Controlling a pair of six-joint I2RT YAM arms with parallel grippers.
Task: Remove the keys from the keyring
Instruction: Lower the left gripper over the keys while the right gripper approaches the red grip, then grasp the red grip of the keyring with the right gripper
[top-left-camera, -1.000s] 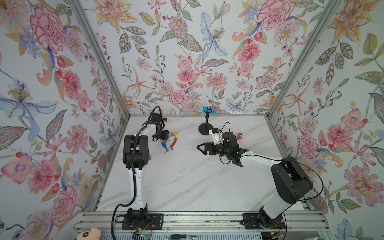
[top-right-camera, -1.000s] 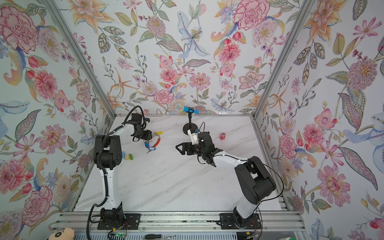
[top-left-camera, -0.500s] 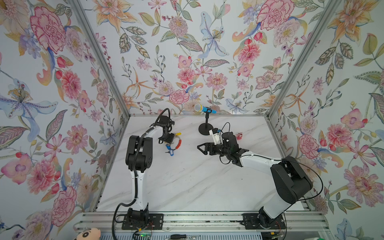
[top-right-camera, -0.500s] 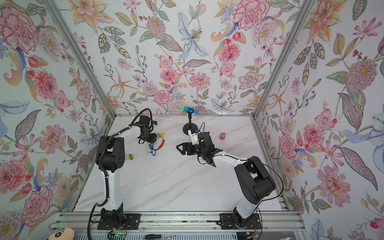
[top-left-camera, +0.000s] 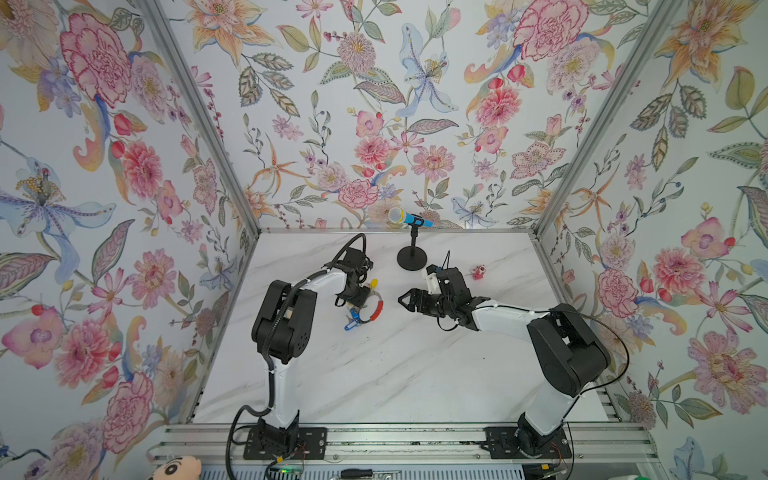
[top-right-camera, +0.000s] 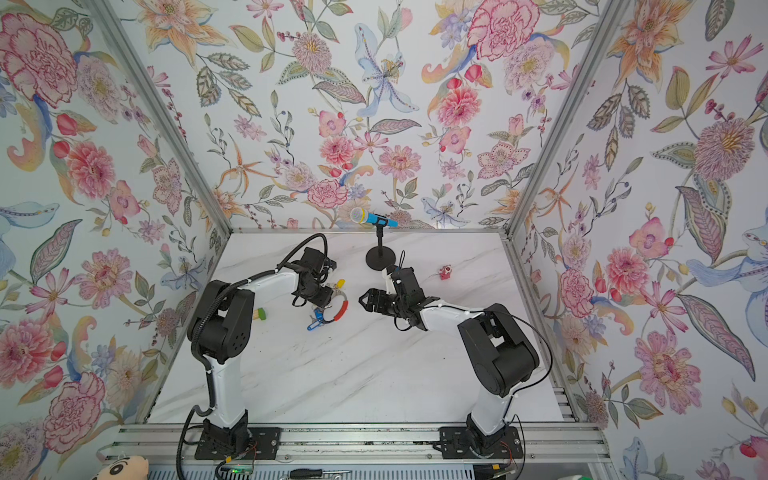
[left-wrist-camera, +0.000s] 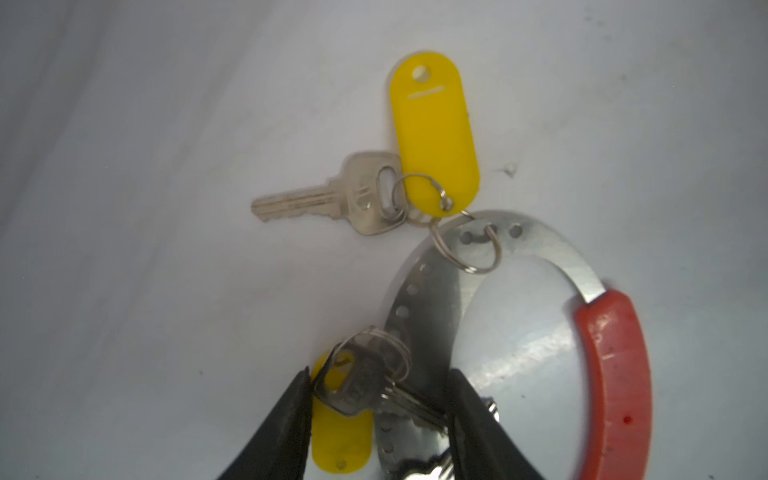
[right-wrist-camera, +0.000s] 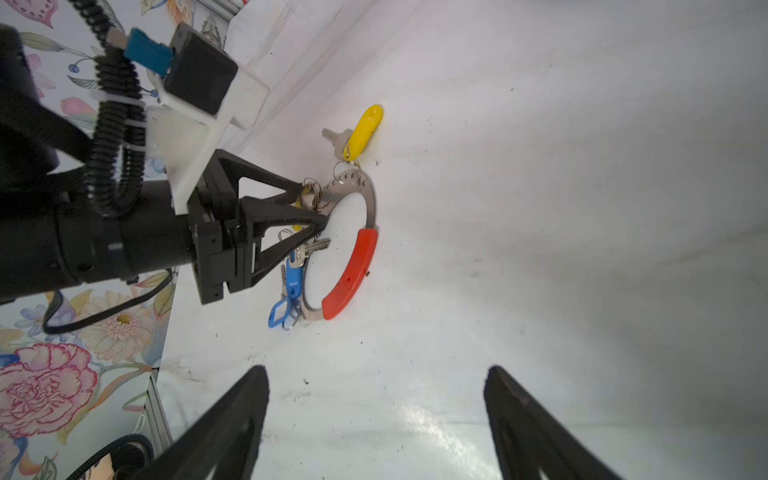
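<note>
keyring (left-wrist-camera: 432, 299) cut off at frame edge, yellow tag (left-wrist-camera: 340, 436) half behind key (left-wrist-camera: 361, 382)

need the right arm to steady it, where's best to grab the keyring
Probably the red sleeve of the keyring: thick, free of keys, facing the right gripper. Come from the right in a top view; the left gripper is at the keys' side.

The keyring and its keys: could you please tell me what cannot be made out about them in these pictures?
- Left wrist view: the picture's lower edge cuts off the keyring; the left gripper straddles some keys, a firm grip unclear.
- Right wrist view: that gripper hides part of the keyring.
- Both top views: keys too small to count.
</note>
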